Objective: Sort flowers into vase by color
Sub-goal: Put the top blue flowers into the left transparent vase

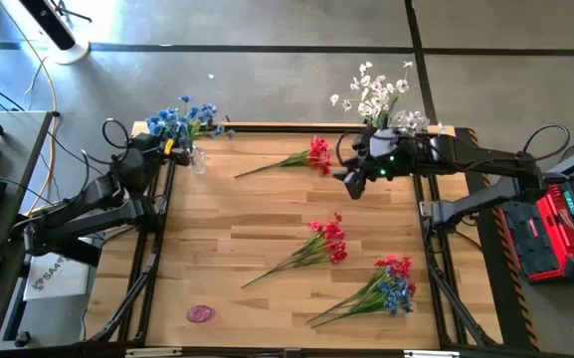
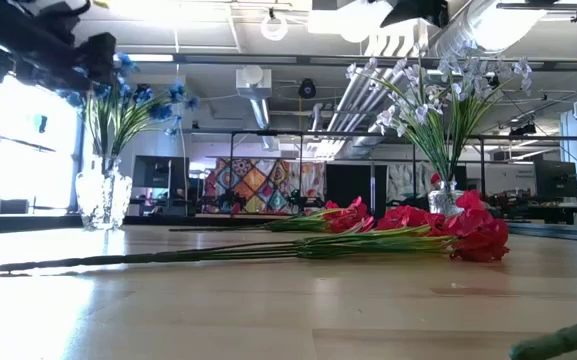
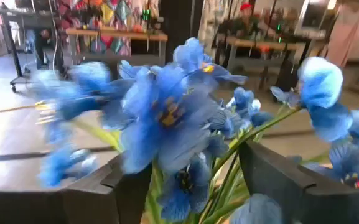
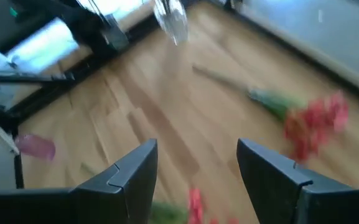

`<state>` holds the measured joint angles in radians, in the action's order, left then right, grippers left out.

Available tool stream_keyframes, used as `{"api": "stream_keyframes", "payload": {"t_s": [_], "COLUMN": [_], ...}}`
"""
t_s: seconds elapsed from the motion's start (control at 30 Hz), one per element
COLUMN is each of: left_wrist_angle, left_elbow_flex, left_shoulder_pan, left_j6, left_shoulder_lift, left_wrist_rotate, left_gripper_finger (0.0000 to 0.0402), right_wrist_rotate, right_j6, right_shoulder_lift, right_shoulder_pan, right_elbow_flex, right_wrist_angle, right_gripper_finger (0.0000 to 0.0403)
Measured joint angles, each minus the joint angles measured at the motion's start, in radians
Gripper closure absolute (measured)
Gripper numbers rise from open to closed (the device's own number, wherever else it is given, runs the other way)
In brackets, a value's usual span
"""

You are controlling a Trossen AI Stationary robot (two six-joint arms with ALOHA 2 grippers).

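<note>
Red flowers at table's twelve o'clock, more sprays toward five. Light, floppy, probably best pinched mid-stem. Right gripper just beside, jaws half open, empty. Left gripper spread around blue flowers at ten.

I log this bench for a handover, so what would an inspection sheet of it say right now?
Surface: wooden table, no spills seen.
Job's things: blue flowers in a glass vase; white flowers in another vase; red sprays and a mixed red and blue bunch lying loose.
Clutter: small pink object at the front edge.
Grippers: left gripper open around blue stems; right gripper open, empty, above the table.
Cables: a cable on the floor left of the table.
Surroundings: red equipment on the right.
</note>
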<state>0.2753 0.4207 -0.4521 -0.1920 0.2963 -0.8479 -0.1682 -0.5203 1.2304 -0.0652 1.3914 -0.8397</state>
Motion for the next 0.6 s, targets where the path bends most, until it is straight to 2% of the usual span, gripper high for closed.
{"api": "stream_keyframes", "payload": {"t_s": [0.13, 0.27, 0.33, 0.47, 0.6], "left_wrist_angle": [0.219, 0.358, 0.402, 0.486, 0.546], "left_elbow_flex": [0.119, 0.226, 0.275, 0.370, 0.469], "left_shoulder_pan": [0.000, 0.001, 0.001, 0.001, 0.001], "left_j6": [-0.050, -0.094, -0.089, 0.053, 0.065], "left_shoulder_lift": [0.015, 0.043, 0.067, 0.136, 0.206], "left_wrist_rotate": [0.015, 0.065, 0.097, 0.162, 0.190], "left_gripper_finger": [0.0164, 0.0162, 0.0162, 0.0162, 0.0162], "right_wrist_rotate": [-0.019, -0.038, -0.025, 0.043, 0.100], "right_j6": [-0.148, -0.267, -0.313, -0.354, -0.351], "right_shoulder_lift": [0.008, 0.031, 0.039, 0.061, 0.088], "right_shoulder_pan": [0.017, 0.030, 0.044, 0.061, 0.104], "right_elbow_flex": [0.000, 0.000, 0.000, 0.000, 0.000], "right_wrist_angle": [-0.218, -0.416, -0.452, -0.479, -0.491], "right_gripper_finger": [0.0194, 0.0194, 0.0194, 0.0194, 0.0194]}}
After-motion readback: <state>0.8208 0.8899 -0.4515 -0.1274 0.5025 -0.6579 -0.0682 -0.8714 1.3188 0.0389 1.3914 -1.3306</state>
